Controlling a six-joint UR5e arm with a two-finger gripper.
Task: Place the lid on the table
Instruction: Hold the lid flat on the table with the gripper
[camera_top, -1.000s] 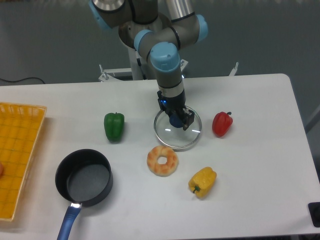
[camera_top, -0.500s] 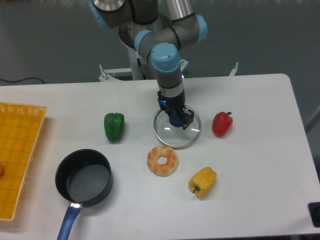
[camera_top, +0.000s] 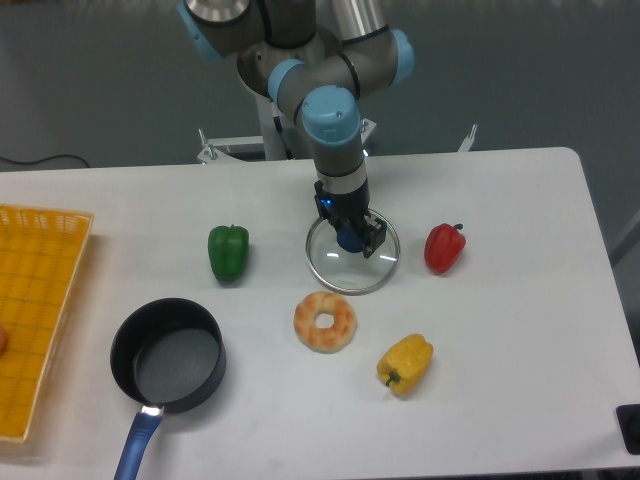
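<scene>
Jaws (camera_top: 349, 238) closed on the small dark-blue knob of the lid (camera_top: 352, 257), as far as I can read it from this angle; my fingers straddle the knob at the disc's centre. Lid sits directly under me, low over the desk (camera_top: 520, 340). Can't tell if the rim is resting on the surface or a hair above it. Black pot (camera_top: 167, 355) is well off to my lower left with nothing on it, so the lift-off part looks done. My read: what's left is confirm contact, let go of the knob, retract straight up. Neighbours: red pepper (camera_top: 444, 248) near the lid's right edge, apart from it; green pepper (camera_top: 228, 252) further off to the left; donut (camera_top: 325, 321) just below the lid's near rim, close but not touching; yellow pepper (camera_top: 405, 364) below and right, well apart. Yellow basket (camera_top: 40, 310) far left, irrelevant. Nothing sits under the lid that I can see. Only concern is the donut if the lid slides toward it on release.
</scene>
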